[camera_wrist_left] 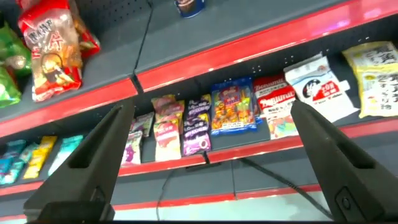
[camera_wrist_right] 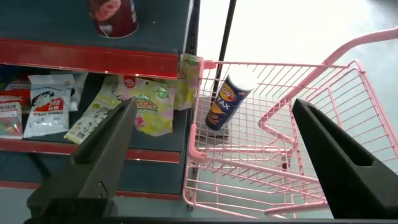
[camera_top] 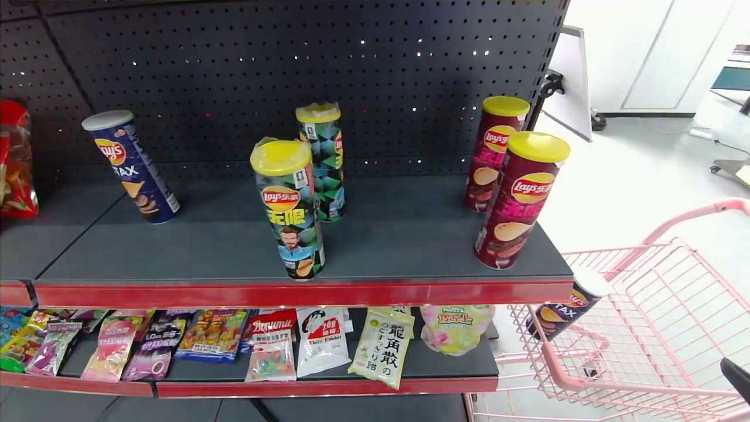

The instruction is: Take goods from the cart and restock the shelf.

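Note:
A pink wire cart [camera_top: 656, 328] [camera_wrist_right: 280, 155] stands to the right of the shelf. One dark blue chip can [camera_top: 565, 308] [camera_wrist_right: 229, 99] with a white lid leans inside it. On the upper shelf board [camera_top: 234, 240] stand a matching blue can [camera_top: 132, 167], two teal cans with yellow lids [camera_top: 290, 208] [camera_top: 323, 158] and two maroon cans [camera_top: 518, 199] [camera_top: 495, 152]. My right gripper [camera_wrist_right: 214, 152] hangs open in front of the cart, well short of the can. My left gripper [camera_wrist_left: 211, 155] is open, facing the lower snack shelf.
Snack bags [camera_top: 328, 346] [camera_wrist_left: 230, 109] lie in a row on the lower shelf. A red bag [camera_top: 14, 161] [camera_wrist_left: 53, 50] sits at the upper shelf's left end. A white board [camera_top: 571, 82] leans behind the shelf's right end. Open floor lies to the right.

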You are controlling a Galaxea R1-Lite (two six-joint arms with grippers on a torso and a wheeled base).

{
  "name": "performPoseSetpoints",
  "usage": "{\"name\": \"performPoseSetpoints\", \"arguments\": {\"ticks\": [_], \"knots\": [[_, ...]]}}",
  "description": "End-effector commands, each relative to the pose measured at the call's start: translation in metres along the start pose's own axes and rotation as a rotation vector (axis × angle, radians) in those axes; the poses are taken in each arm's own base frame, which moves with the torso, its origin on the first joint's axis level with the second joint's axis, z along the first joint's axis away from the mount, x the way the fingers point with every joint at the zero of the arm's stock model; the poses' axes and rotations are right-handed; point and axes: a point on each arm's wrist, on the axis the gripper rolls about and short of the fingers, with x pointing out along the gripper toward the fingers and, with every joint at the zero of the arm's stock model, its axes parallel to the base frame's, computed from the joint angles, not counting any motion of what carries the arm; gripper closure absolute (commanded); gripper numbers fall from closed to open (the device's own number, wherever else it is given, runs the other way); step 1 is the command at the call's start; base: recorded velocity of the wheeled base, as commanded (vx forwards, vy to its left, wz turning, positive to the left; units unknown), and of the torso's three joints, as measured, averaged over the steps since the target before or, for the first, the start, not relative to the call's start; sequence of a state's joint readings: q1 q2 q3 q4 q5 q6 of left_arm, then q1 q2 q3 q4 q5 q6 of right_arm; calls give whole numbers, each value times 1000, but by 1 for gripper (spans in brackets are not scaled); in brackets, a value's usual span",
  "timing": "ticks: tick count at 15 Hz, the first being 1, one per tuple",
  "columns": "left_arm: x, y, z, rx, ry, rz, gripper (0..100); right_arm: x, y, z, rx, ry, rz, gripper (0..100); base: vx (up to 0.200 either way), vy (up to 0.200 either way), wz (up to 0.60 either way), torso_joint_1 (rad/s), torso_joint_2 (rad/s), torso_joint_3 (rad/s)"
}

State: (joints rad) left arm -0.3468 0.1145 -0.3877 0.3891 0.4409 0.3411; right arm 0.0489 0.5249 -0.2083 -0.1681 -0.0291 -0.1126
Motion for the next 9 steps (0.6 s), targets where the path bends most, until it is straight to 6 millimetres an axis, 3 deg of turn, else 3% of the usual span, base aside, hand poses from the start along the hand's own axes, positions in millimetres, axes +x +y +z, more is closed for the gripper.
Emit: {"name": "performPoseSetpoints", "arguments": {"ticks": [1, 2, 5, 6, 9], "knots": [[0, 0, -1, 7, -4, 1, 0, -1, 0, 0, 1, -4, -2, 0, 0, 0, 0, 0, 0, 0], [0, 0, -1, 7, -4, 1, 0, -1, 0, 0, -1, -6, -2, 0, 0, 0, 0, 0, 0, 0], [0, 0, -2, 9, -3, -1, 0, 0, 0, -1, -1, 0, 0, 0, -200, 0, 0, -1, 1, 1], [0, 0, -2, 10, -1, 0, 0, 0, 0, -1, -1, 2, 0, 0, 0, 0, 0, 0, 0, 0], [0, -1, -3, 11, 1, -4, 0, 1, 0, -4, -1, 14, 2, 0, 0, 0, -600, -17, -3, 6]]}}
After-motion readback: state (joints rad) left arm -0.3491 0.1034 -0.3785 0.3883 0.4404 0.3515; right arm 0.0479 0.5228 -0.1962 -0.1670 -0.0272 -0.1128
